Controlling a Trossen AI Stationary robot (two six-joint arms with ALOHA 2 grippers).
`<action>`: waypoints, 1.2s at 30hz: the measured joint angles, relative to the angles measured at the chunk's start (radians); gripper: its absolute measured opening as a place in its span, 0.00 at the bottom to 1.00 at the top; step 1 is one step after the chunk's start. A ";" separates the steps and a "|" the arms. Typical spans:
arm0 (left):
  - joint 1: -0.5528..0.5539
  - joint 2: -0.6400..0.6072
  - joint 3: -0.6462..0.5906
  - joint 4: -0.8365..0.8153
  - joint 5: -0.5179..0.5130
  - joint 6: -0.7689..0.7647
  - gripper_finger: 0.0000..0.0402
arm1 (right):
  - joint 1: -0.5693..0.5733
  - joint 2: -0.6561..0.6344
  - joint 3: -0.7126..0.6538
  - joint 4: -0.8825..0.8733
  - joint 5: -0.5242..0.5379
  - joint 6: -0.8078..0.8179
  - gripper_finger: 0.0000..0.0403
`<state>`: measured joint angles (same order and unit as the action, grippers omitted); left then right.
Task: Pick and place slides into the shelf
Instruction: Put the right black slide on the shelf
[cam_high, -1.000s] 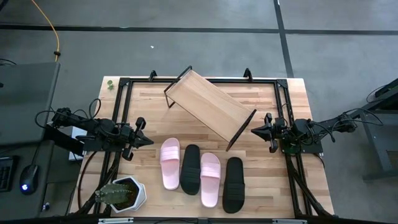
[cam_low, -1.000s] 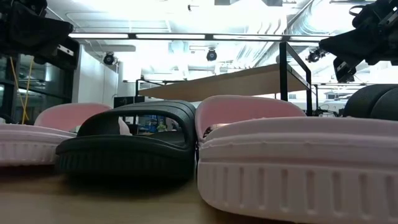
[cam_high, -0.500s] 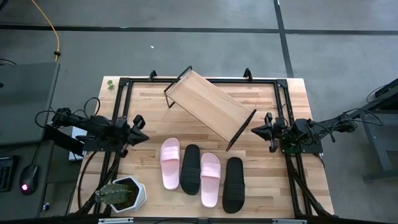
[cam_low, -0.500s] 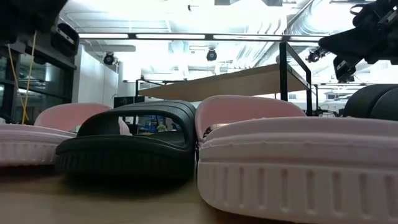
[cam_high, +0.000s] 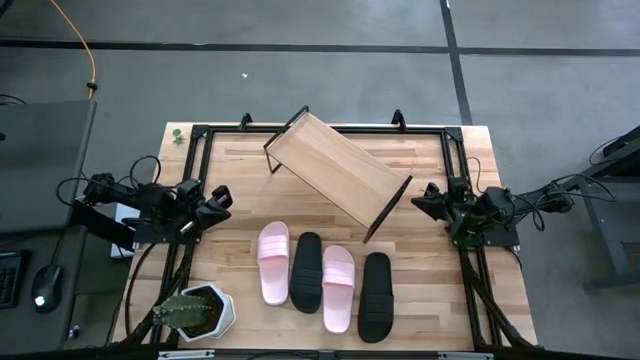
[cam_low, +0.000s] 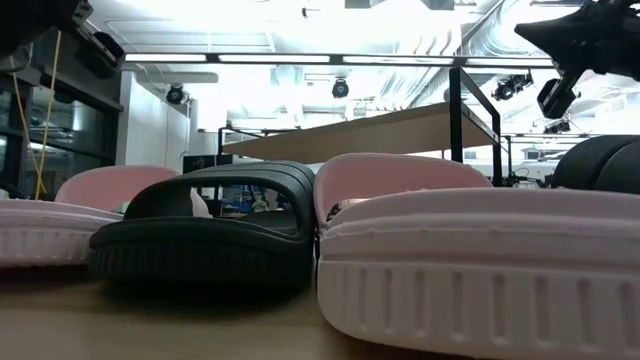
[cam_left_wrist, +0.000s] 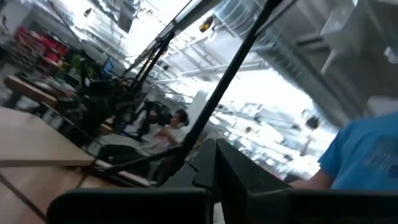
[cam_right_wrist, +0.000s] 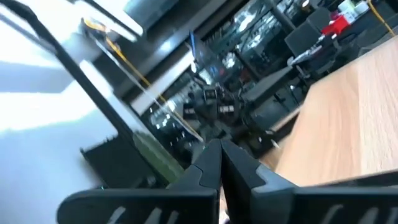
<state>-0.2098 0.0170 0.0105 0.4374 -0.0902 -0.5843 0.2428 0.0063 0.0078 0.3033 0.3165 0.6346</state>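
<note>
Nearest to you, along the front of the table (cam_high: 440, 170), the four slides lie side by side in a row, the pink ones' toes pointing away from you and the black ones' toward you: a pale pink slide (cam_high: 273, 262) on the left, a black slide (cam_high: 306, 271) touching its right side, a second pink slide (cam_high: 338, 287) set a little closer to the front edge, and a second black slide (cam_high: 376, 296) at the right end. From table height you see the same row end on, with the black slide (cam_low: 205, 235) between the far-left pink one (cam_low: 70, 215) and the big pink one (cam_low: 480, 255) that fills the right half, and the other black one (cam_low: 600, 165) just peeking in at the right edge. A potted cactus (cam_high: 192, 312) stands at the front left corner, apart from the slides. Farther back, your left gripper (cam_high: 222, 200) hangs over the left edge of the table beside the black frame rail, its fingers pressed together and holding nothing, as its wrist view shows. Your right gripper (cam_high: 424, 203) sits at the right edge, level with the left one, and its fingers are likewise pressed together on nothing. Behind the slides and between the two arms, the shelf (cam_high: 335, 172) stands at an angle across the back half of the table, its light wood board bare. Neither gripper touches a slide or the shelf.
</note>
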 joint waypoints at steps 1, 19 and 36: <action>0.000 0.000 0.000 0.000 0.000 -0.027 0.00 | 0.000 0.000 0.000 0.011 0.011 0.014 0.00; 0.000 0.000 0.000 0.014 -0.068 -0.363 0.00 | 0.000 0.000 0.002 0.083 0.087 0.291 0.00; 0.000 0.000 0.001 0.020 -0.189 -0.476 0.00 | 0.000 0.000 0.004 0.151 0.148 0.329 0.00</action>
<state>-0.2100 0.0173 0.0112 0.4574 -0.2794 -1.0608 0.2427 0.0063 0.0121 0.4548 0.4647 0.9641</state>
